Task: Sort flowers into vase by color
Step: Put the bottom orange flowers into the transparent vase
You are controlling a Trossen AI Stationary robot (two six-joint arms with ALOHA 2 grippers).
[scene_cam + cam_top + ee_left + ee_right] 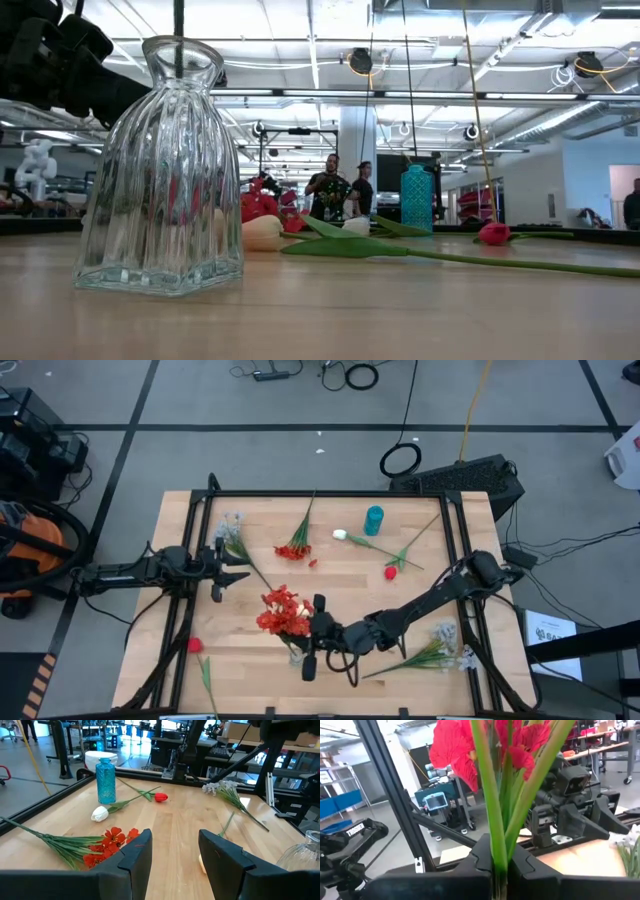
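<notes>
My right gripper point(306, 628) is near the table's front middle, shut on a red blossom cluster point(280, 610) with green stems. It hovers over a clear ribbed glass vase point(160, 170), and a thin stalk point(178, 20) comes down to the vase's mouth. My left gripper point(172, 855) waits open at the table's left, with nothing between its fingers. Lying flat on the table are another red cluster point(293, 548), a white tulip point(340, 535), a red rosebud point(390, 572) and pale sprays point(445, 652). My right gripper pinches the red cluster's bundle of green stems point(497, 845) between its two fingers, well below the blossoms point(455, 750). The fingers reach in level and lie across the stems. The cluster stands upright, blossoms up, lifted clear of the table.
A teal bottle vase point(373, 520) stands at the far middle. A second pale spray point(232, 530) lies beside my left gripper. A red rosebud point(195, 645) with its stem lies near the front left corner. A black frame point(330, 493) rims the table.
</notes>
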